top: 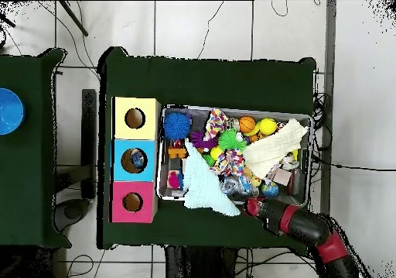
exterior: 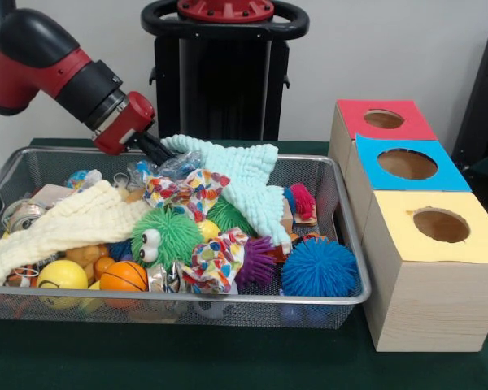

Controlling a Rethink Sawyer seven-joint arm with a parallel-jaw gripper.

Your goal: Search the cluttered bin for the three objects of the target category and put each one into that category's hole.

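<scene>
Nearest the camera, the mesh bin's (exterior: pixel 228 299) front rim fronts the clutter. At its far side the mint cloth (exterior: pixel 244 175) drapes rightward toward 3 boxes (exterior: pixel 427 272). The gripper (exterior: pixel 156 149) touches the clear plastic beside the cloth; whether it grips, I cannot tell.
</scene>
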